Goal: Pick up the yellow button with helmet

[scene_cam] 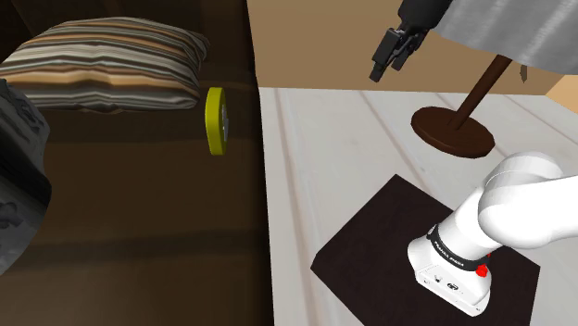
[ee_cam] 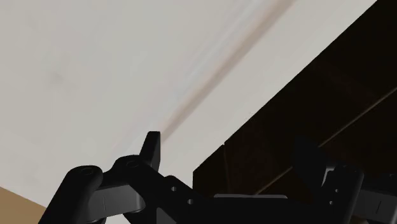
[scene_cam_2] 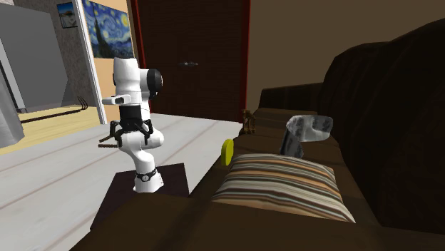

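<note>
The yellow button [scene_cam: 215,120] is a flat disc standing on edge at the front rim of the dark brown sofa [scene_cam: 139,213], just below a striped pillow [scene_cam: 111,63]. In the second exterior view the yellow button [scene_cam_2: 227,152] sits at the sofa's edge, to the right of the arm. My black gripper [scene_cam: 389,65] hangs in the air over the pale floor, well off to the shoulder view's right of the button and apart from it. Its fingers [ee_cam: 153,147] stand apart with nothing between them, so the gripper [ee_cam: 230,153] is open.
A grey crumpled object [scene_cam_2: 303,134] lies on the sofa behind the striped pillow [scene_cam_2: 282,185]. A brown round foot with a pole [scene_cam: 452,130] stands on the pale floor [scene_cam: 343,157] near the gripper. The arm's stand rests on a dark mat [scene_cam: 370,241].
</note>
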{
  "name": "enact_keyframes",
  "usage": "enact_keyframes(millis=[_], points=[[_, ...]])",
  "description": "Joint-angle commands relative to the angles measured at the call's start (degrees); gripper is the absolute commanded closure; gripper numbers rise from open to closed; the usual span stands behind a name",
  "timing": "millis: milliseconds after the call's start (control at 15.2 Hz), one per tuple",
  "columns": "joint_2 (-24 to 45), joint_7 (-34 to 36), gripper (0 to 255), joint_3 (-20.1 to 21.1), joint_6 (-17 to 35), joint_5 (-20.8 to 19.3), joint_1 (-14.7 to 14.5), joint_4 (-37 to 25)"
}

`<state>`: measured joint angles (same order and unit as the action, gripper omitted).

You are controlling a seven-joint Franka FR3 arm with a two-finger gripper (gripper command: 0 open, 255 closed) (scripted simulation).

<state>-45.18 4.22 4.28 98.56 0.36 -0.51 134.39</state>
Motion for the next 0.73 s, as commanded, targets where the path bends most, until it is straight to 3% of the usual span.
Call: enact_keyframes(millis=[0, 660], points=[[0.00, 0.00, 0, 0.00, 0.00, 0.00, 0.00, 0.00], [10.83, 24.38, 0, 14.38, -5.65, 7.71, 0.62, -11.67]])
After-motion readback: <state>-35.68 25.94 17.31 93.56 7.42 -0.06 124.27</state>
